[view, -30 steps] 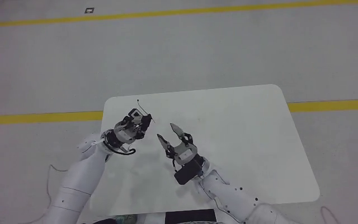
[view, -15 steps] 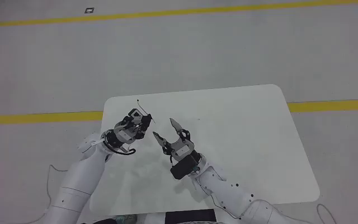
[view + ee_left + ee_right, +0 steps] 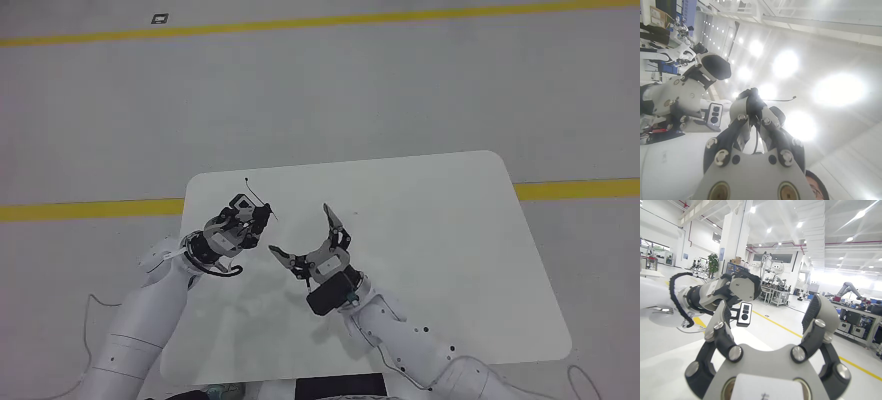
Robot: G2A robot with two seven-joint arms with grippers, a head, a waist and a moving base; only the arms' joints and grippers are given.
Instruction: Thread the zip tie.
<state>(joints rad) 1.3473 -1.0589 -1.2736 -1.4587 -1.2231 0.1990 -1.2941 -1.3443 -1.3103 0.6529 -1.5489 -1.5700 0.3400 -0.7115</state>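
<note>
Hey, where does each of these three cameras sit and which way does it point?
Top view: above the arms, looking down on the table; left gripper shut on the zip tie, right gripper open.
Left wrist view: on the left wrist, tilted up at ceiling lights; the left gripper pinches the zip tie.
Right wrist view: on the right wrist, facing level across the table into the hall; its open fingers show, the left gripper beyond.
Shared: all three show the left gripper.
</note>
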